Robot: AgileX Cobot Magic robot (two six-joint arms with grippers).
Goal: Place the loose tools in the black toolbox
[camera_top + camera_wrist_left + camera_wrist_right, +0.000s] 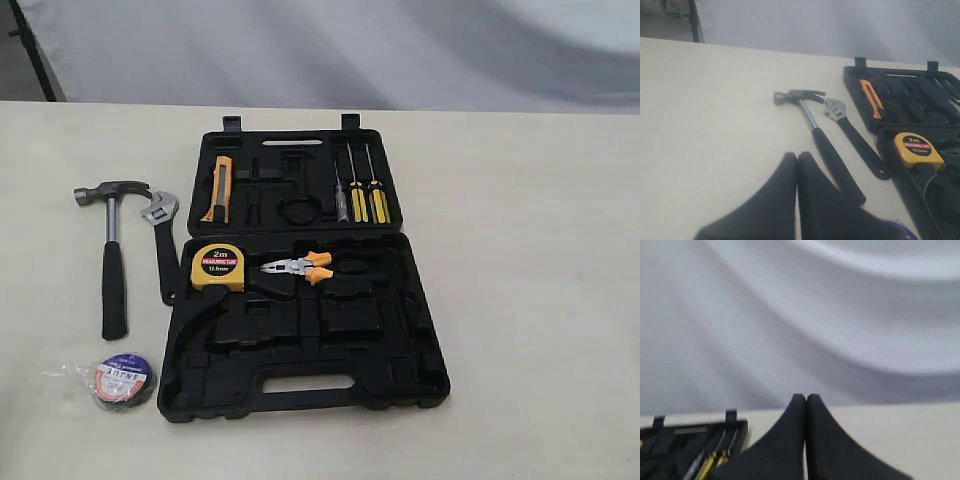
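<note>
The black toolbox lies open on the table, both halves flat. Left of it lie the claw hammer and the adjustable wrench, side by side. The black tape roll sits near the box's front left corner. In the left wrist view the hammer and the wrench lie just beyond my left gripper, which is shut and empty. My right gripper is shut and empty, raised, with the toolbox's far corner beside it. Neither arm shows in the exterior view.
Inside the toolbox sit a yellow tape measure, orange-handled pliers, an orange utility knife and yellow-handled screwdrivers. A grey cloth backdrop hangs behind the table.
</note>
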